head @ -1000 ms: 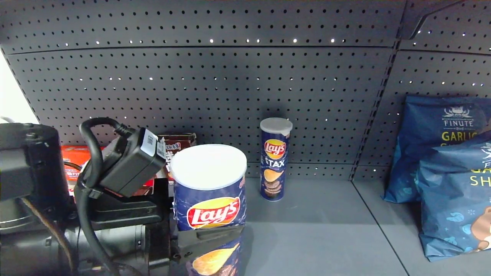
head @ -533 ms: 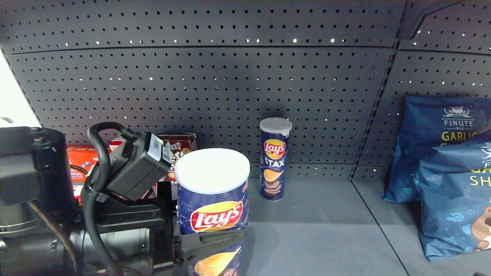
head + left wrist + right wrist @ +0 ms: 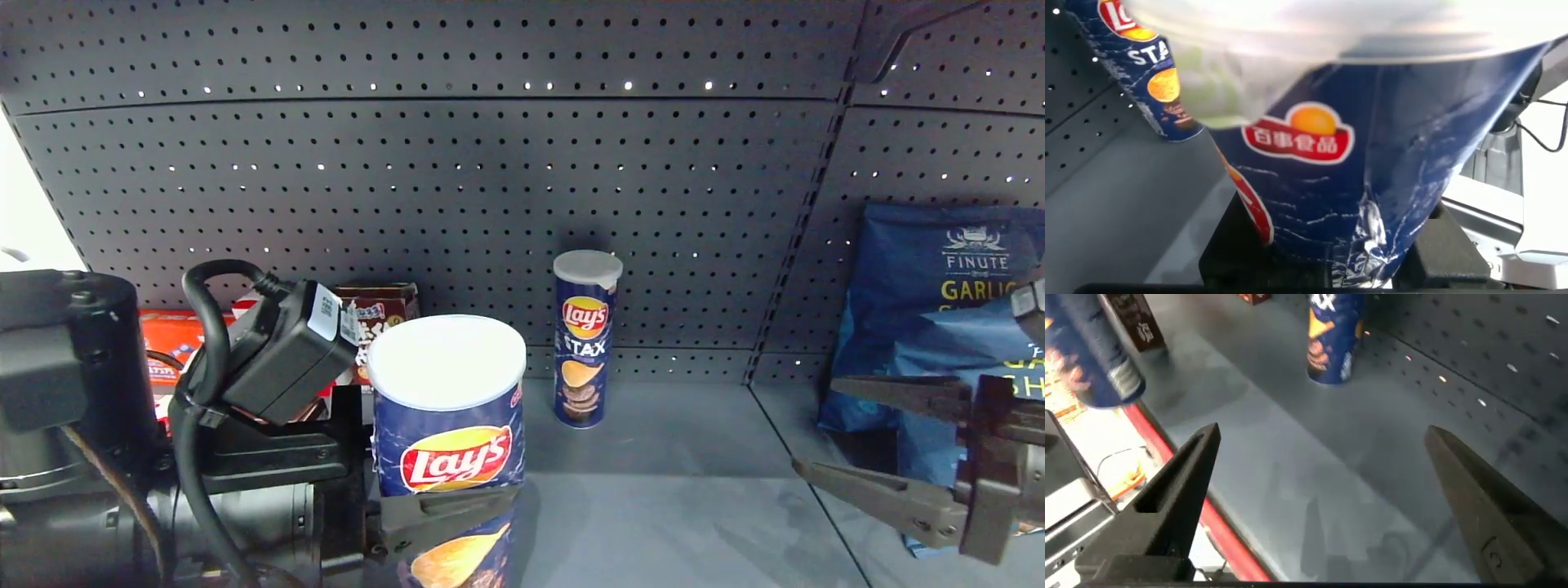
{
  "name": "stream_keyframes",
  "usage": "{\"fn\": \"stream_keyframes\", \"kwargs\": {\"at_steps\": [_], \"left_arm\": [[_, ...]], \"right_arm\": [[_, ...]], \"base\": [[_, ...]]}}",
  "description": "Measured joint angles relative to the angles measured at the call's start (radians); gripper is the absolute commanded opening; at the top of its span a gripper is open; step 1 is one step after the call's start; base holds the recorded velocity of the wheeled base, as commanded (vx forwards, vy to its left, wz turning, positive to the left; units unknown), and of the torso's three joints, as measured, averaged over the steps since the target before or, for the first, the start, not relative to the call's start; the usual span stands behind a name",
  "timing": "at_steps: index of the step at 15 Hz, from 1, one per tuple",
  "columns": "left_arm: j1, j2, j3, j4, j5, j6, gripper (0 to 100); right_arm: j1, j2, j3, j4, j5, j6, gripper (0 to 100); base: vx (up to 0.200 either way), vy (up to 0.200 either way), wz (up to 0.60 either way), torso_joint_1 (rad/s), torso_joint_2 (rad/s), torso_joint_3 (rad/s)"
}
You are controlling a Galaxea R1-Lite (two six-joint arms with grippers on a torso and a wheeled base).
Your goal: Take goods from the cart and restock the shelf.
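A blue chips can (image 3: 445, 408) with a white lid is held upright in the air at the shelf's front left, and my left gripper (image 3: 437, 508) is shut on its lower half. The left wrist view shows this can (image 3: 1372, 180) up close between the dark fingers. A second, slimmer chips can (image 3: 584, 339) stands on the shelf floor (image 3: 669, 490) near the pegboard back, to the right of the held one and farther in. My right gripper (image 3: 816, 425) hangs open and empty over the shelf's right side. Its wrist view has the gripper (image 3: 1323, 437) facing the standing can (image 3: 1333, 335).
Blue snack bags (image 3: 922, 310) lean at the far right, just behind the right gripper. A brown box (image 3: 384, 306) and a red box (image 3: 167, 343) sit at the back left. A red strip (image 3: 1167, 449) marks the shelf's front edge. Bare shelf floor lies between the cans and the bags.
My right gripper has come into the head view from the right, open. The left gripper with its can sank slightly and shifted a little right, then stayed nearly still.
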Motion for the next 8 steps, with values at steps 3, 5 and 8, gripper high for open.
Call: {"fn": "stream_keyframes", "kwargs": {"at_steps": [3,5,8], "left_arm": [[0.015,0.0,0.0,0.0,-0.016,0.0,0],[0.019,0.001,-0.003,0.0,-0.017,0.0,0],[0.021,0.006,-0.01,-0.001,-0.018,0.0,0]], "right_arm": [[0.026,0.169,-0.088,-0.085,-0.006,-0.011,100],[0.032,0.291,-0.126,-0.203,-0.011,-0.017,100],[0.032,0.46,-0.198,-0.285,0.004,-0.02,100]], "base": [[0.0,0.0,0.0,0.0,0.0,0.0],[0.0,0.0,0.0,0.0,0.0,0.0],[0.0,0.0,0.0,0.0,0.0,0.0]]}}
